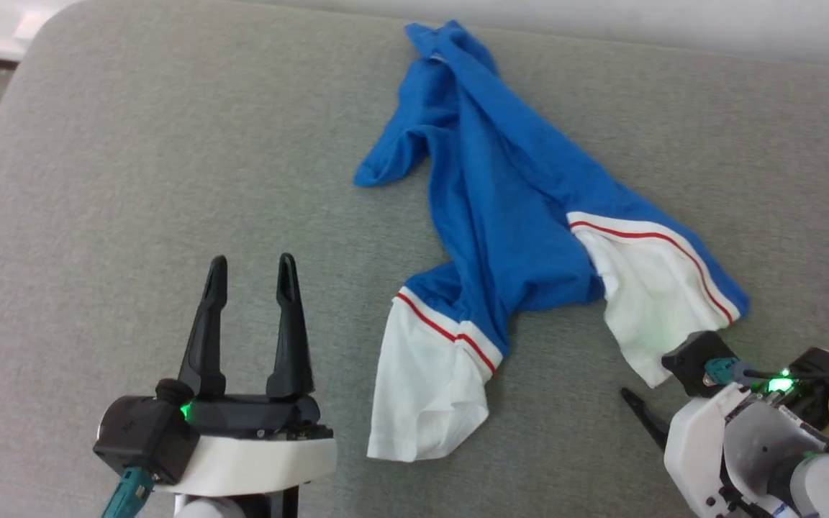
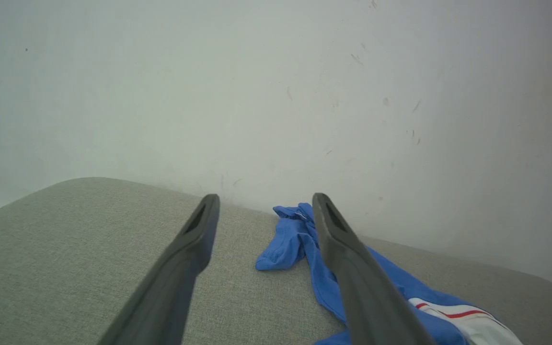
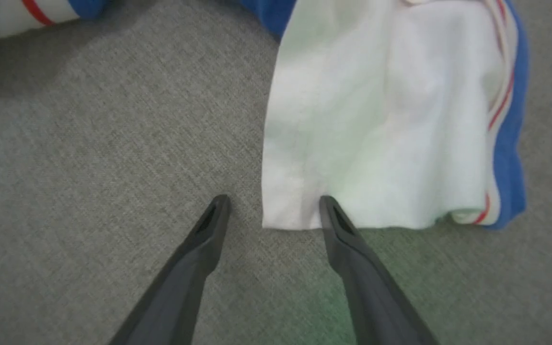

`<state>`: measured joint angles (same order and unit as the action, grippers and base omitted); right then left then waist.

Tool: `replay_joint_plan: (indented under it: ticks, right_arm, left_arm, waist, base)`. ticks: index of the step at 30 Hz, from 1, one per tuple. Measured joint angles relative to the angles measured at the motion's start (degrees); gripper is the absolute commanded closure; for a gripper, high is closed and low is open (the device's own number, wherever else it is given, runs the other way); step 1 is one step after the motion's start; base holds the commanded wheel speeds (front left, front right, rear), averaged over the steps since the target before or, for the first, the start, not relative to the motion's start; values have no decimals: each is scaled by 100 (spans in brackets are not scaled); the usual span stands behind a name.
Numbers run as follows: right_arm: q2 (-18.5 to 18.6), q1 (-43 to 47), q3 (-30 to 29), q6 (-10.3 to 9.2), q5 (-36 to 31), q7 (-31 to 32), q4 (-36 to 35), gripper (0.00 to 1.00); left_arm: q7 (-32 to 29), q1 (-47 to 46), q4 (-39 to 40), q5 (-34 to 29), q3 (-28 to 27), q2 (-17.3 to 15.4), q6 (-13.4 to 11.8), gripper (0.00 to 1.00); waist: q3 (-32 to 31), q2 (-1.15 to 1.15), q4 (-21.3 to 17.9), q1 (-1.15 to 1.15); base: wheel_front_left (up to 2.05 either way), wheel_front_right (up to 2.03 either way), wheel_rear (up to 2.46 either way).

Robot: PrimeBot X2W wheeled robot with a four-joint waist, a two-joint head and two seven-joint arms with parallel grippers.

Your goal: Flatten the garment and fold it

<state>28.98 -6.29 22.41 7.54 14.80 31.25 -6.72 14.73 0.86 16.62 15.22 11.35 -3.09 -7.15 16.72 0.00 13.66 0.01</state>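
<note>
Right wrist view: garment (image 3: 376,120) beside hand (image 3: 273,200).

The garment (image 1: 501,216), a royal-blue jersey shirt, is lying crumpled and twisted into a long band on the grey upholstered surface (image 1: 134,180), running from 12 o'clock down toward 5 o'clock. Its white sleeves, trimmed with red-and-white stripes, are spreading at the near end: the lower sleeve (image 1: 425,388) at 6 o'clock, the upper sleeve (image 1: 655,309) at 4 o'clock.
</note>
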Motion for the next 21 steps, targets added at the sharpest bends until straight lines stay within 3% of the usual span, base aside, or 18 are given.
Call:
replay_joint_plan:
  ticks: [4, 5, 6, 7, 14, 17, 21]
  right_arm:
    - [107, -214, 141, 1, 5, 42, 191, 0]
    - [107, -247, 147, 7, 4, 41, 238, 56]
    - [105, -274, 152, 8, 5, 29, 282, 84]
    - [65, -288, 98, 8, 23, -23, 326, 100]
    - [-535, -329, -415, 7, 357, -377, 170, 100]
    - [-945, -496, -1202, 7, 704, -475, -110, 100]
    - [-1199, -597, -2654, 5, 756, -504, -469, 100]
  left_arm:
    - [0, -15, -12, 11, 31, 3, -14, 0]
    - [0, -15, -13, 11, 34, 3, -31, 0]
    - [0, -15, -16, 11, 36, 3, -53, 0]
    - [0, -15, -24, 11, 30, 3, -55, 0]
    - [0, -3, -64, -11, -80, 7, -97, 0]
    - [0, 2, -86, -11, -123, 9, -58, 0]
    - [0, 29, -152, -14, -152, 10, 8, 0]
  waist:
    - [57, 0, 162, -1]
    - [67, 0, 190, -1]
    - [73, 0, 211, -1]
    - [72, 0, 220, -1]
    - [-7, 0, 27, 0]
    - [-103, 0, -139, 0]
    - [-259, 0, -380, -1]
  base:
    - [0, 0, 0]
    - [0, 0, 0]
    - [0, 0, 0]
    - [0, 0, 0]
    - [0, 0, 0]
    - [0, 0, 0]
    - [0, 0, 0]
